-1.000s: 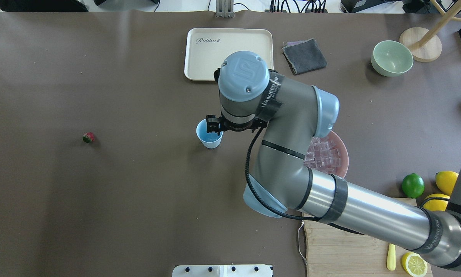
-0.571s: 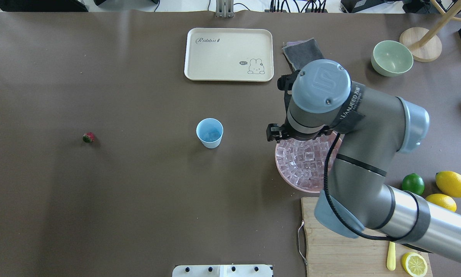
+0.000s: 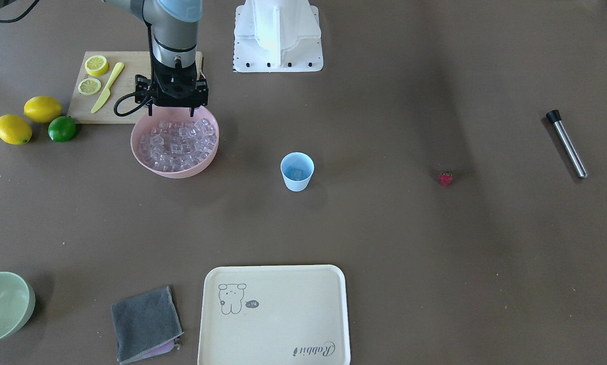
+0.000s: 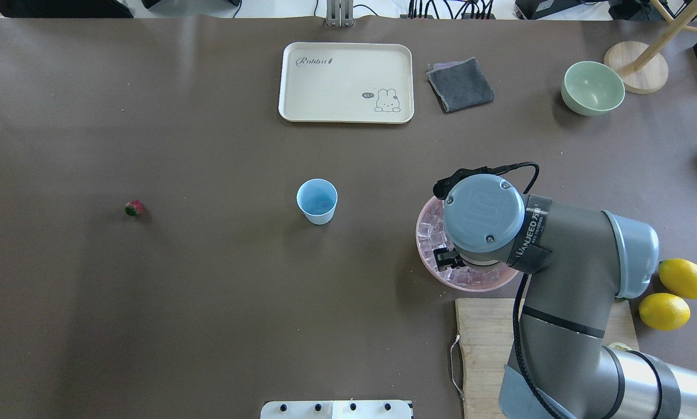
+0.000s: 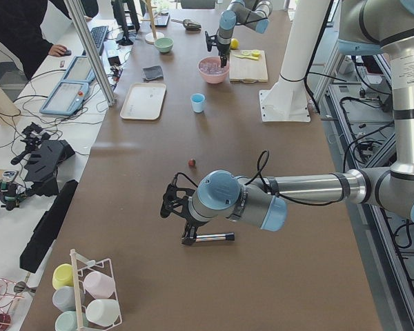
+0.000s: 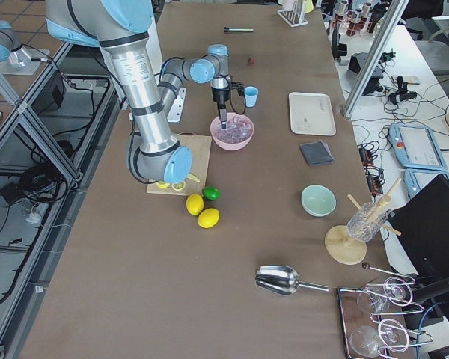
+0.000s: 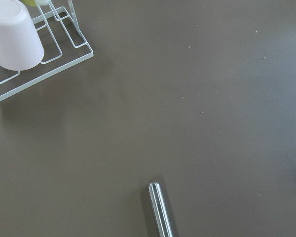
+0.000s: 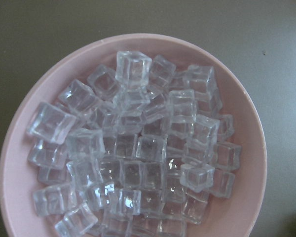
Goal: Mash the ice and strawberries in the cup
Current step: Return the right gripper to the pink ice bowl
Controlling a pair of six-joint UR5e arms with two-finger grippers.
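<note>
A long table (image 4: 167, 326) covered in brown sheeting runs the length of a workshop under even light, flanked by aluminium frame posts (image 5: 90, 48), a white side desk (image 5: 7, 141) strewn with cables, and a tiled floor (image 6: 22, 9).

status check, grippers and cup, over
Right gripper open, over ice in pink bowl. Left gripper by metal muddler, open. Cup upright, ice inside; strawberry outside, well apart. Nothing between bowl and cup.

There's the cup (image 4: 317, 201) dead centre — strawberry (image 4: 133, 208) well off to the robot's left, ice (image 3: 176, 143) in the bowl (image 3: 181, 173) to its right. Tray (image 4: 336, 81) lies beyond the cup.
</note>
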